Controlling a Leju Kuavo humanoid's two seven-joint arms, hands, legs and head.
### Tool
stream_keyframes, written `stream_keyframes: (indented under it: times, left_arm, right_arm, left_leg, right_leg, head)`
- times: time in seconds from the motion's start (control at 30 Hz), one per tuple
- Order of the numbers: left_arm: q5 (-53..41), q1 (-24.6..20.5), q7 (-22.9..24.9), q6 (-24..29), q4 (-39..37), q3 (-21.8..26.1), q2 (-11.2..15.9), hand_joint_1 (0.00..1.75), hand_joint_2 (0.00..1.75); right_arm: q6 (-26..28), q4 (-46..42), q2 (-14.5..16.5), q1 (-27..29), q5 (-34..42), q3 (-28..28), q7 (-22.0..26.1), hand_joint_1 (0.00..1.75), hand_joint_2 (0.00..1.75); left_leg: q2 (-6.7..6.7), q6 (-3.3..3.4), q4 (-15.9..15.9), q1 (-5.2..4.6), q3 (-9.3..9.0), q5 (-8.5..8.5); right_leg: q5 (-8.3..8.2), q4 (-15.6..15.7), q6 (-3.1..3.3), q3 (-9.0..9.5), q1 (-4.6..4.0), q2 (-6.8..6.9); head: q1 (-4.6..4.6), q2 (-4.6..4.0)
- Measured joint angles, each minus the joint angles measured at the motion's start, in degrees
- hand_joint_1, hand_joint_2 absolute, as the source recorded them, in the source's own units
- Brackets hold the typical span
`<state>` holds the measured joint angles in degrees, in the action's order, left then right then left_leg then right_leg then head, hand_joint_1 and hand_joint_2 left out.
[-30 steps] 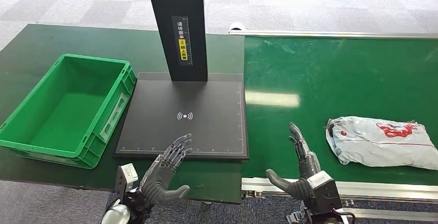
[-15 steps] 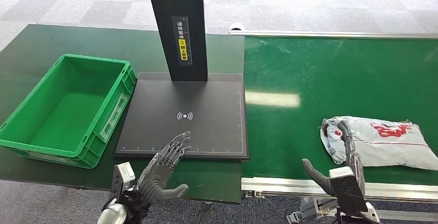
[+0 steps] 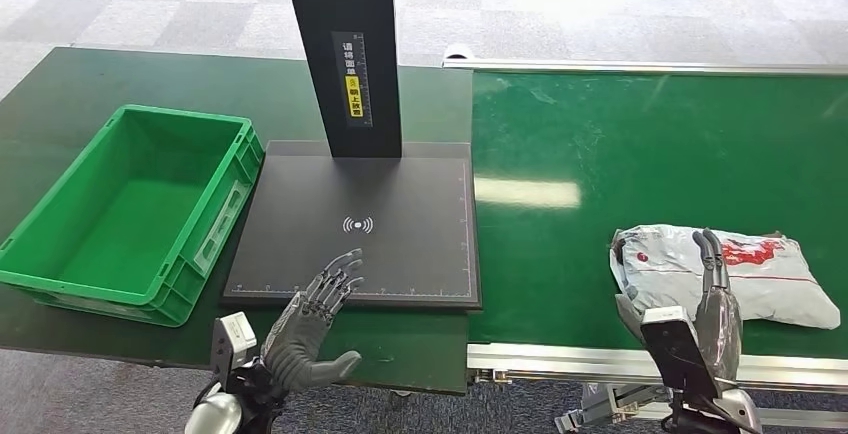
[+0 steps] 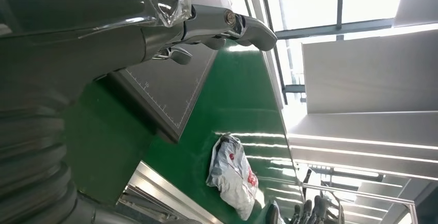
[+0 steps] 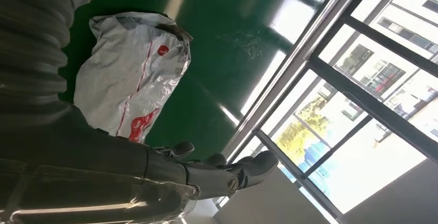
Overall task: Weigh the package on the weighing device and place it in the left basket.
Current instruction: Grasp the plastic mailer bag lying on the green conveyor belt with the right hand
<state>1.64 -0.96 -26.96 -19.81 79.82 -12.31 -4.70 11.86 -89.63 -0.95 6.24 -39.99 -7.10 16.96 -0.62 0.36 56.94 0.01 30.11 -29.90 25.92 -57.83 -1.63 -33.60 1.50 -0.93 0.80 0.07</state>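
Green belting covers the conveyor (image 3: 650, 144) on the right; a dark tabletop (image 3: 60, 84) on the left carries the black scale (image 3: 360, 224) and the green basket (image 3: 125, 209). The package (image 3: 725, 274), a grey plastic mailer with red print, lies at the belt's near right. It appears light, soft, slippery and crumpled; grasping across its bulging middle is advised. The right robot hand (image 3: 715, 309) hovers at its near edge, fingers apart, holding nothing. The left robot hand (image 3: 310, 324) is spread beside the scale.

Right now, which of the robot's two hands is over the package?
The right hand: its open fingers reach above the grey and red package on the green belt. The left hand is open by the black scale plate.
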Motion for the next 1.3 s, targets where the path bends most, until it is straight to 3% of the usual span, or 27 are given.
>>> stream_keyframes:
  times: [0.13,0.23,0.4,0.5,0.63,0.8,1.07,1.3]
  left_arm:
    - [-1.49,0.40,-0.74,0.99,0.24,0.13,-0.72,0.00,1.75]
    - [-1.68,0.39,-1.73,1.09,0.18,0.22,-1.27,0.00,1.75]
    - [0.10,0.01,-2.80,1.31,-0.72,0.60,-1.57,0.00,1.75]
    - [1.28,-0.07,-3.13,1.89,-1.56,0.74,-1.64,0.00,1.75]
    - [2.42,-0.45,-3.25,2.28,-2.88,0.84,-1.69,0.00,1.75]
    - [3.07,-1.57,-3.02,2.44,-4.51,0.90,-1.75,0.00,1.75]
    - [3.40,-3.66,-2.77,3.14,-8.50,0.35,-2.07,0.00,1.75]
    - [3.72,-6.18,-2.32,3.89,-11.78,-0.98,-2.72,0.00,1.75]
  right_arm:
    - [-4.61,3.55,-0.83,-4.90,-8.31,1.22,-6.37,0.00,1.75]
    - [-8.62,10.31,-3.27,-12.24,-10.89,2.51,-9.42,0.00,1.75]
    - [-13.14,31.67,-9.71,-30.97,-14.45,6.14,-10.74,0.00,1.75]
    - [-18.87,45.19,-12.32,-41.51,-17.93,10.01,-12.82,0.00,1.75]
    - [-27.46,57.78,-14.43,-49.99,-20.96,15.41,-14.25,0.00,1.75]
    - [-32.94,65.58,-15.67,-53.47,-22.08,19.47,-14.84,0.00,1.75]
    - [-38.08,71.08,-16.51,-52.41,-23.61,23.25,-21.08,0.00,1.75]
    - [-37.53,72.51,-17.79,-49.61,-24.28,25.11,-25.41,0.00,1.75]
  left_leg:
    - [0.02,0.01,0.00,0.00,-0.06,0.02]
    - [0.04,0.04,0.00,-0.02,-0.09,0.05]
    - [0.04,0.20,0.03,-0.18,-0.17,0.21]
    - [-0.05,0.21,0.04,-0.19,-0.16,0.25]
    - [-0.15,0.20,0.05,-0.17,-0.12,0.26]
    - [-0.12,0.20,0.04,-0.18,-0.03,0.25]
    - [-0.16,0.21,0.06,-0.20,-0.02,0.25]
    - [-0.23,0.21,0.06,-0.20,-0.06,0.25]
  right_leg:
    - [-0.02,-0.01,0.00,0.08,0.00,-0.02]
    - [-0.11,-0.01,-0.04,0.13,0.03,-0.04]
    - [-0.26,0.00,-0.16,0.12,0.17,-0.05]
    - [-0.28,-0.01,-0.18,0.11,0.17,0.03]
    - [-0.27,-0.01,-0.17,0.08,0.15,0.11]
    - [-0.27,-0.01,-0.17,0.00,0.15,0.10]
    - [-0.27,0.02,-0.17,-0.03,0.17,0.14]
    - [-0.26,0.02,-0.17,0.02,0.17,0.21]
  head:
    - [0.00,0.00]
    - [-0.01,0.00]
    - [-0.01,0.00]
    - [0.00,0.00]
    - [0.00,0.00]
    - [-0.01,0.00]
    - [-0.01,0.00]
    - [0.02,0.00]
